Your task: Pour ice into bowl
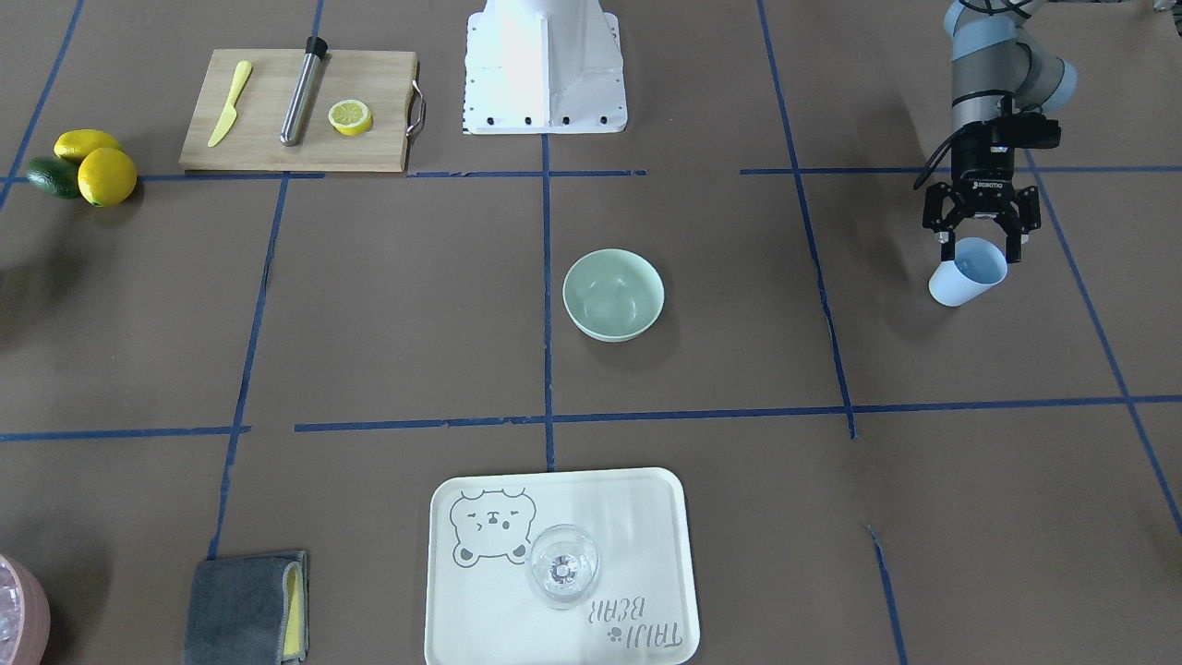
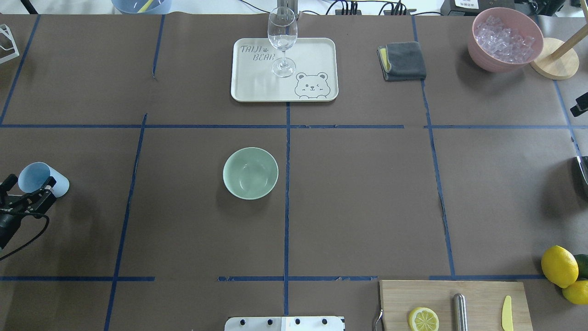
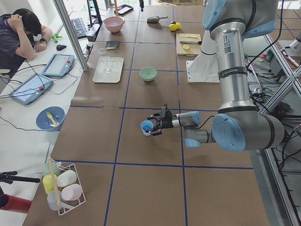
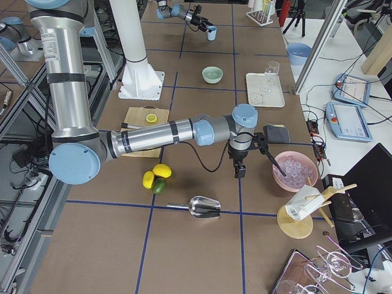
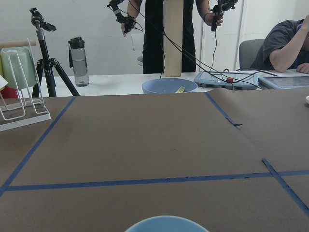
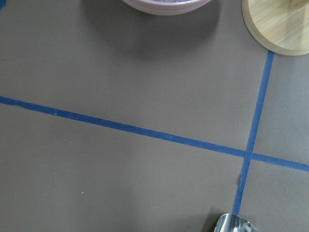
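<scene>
left gripper (image 1: 981,249): jaws open around the light blue cup (image 1: 960,277), out by the table's left end | bowl (image 1: 613,294): mid-table, well apart from the cup | ice: honestly can't make it out in cup or bowl | right gripper (image 4: 248,160): near the pink bowl (image 4: 295,171), can't tell how the jaws stand

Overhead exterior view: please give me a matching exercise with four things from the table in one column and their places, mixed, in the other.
Things:
1. bowl
2. wine glass
3. light blue cup
4. lemon half

Places:
A. on the wooden cutting board
B. between the jaws of the left gripper
C. on the bear tray
D. alone on the brown table, near its middle

Pairs: 1-D, 2-C, 3-B, 4-A.
</scene>
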Robot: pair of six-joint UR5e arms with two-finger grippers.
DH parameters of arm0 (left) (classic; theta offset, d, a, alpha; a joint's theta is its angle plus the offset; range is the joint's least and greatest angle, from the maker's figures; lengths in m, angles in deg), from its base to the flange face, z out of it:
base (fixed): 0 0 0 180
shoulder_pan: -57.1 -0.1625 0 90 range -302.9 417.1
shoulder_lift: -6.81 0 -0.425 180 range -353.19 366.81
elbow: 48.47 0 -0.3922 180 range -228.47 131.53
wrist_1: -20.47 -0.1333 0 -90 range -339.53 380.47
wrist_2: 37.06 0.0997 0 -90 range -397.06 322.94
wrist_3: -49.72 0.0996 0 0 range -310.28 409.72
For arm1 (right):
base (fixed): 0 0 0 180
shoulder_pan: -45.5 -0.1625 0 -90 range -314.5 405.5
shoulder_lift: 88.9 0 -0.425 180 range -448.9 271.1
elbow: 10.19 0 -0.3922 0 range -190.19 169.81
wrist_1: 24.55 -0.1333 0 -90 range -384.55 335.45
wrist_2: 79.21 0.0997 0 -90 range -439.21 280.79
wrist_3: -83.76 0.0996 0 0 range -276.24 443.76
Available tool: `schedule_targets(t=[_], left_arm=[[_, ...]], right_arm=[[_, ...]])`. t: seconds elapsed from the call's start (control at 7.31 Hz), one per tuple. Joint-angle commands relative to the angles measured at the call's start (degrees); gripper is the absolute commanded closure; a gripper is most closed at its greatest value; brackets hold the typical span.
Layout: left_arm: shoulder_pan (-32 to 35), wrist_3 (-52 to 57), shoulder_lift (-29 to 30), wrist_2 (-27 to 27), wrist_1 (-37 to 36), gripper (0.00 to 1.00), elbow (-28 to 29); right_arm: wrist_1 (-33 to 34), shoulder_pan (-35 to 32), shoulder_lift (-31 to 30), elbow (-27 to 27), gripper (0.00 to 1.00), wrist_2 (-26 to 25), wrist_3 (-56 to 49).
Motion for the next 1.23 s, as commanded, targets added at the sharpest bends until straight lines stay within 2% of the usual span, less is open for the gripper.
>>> schedule_targets(t=[0.0,0.27,1.09], left_arm=[[-0.41,-0.48,1.7,0.67,0.0,0.0,2.7],[-0.5,-0.48,5.84,1.11,0.0,0.0,6.31],[-0.5,-0.04,6.9,1.02,0.0,0.0,8.69]], right_arm=[[0.02,0.0,-0.15,0.04,0.0,0.0,-0.02],[-0.07,0.0,-0.15,0.05,0.0,0.0,-0.02],[-0.07,0.0,-0.07,0.05,0.0,0.0,0.15]])
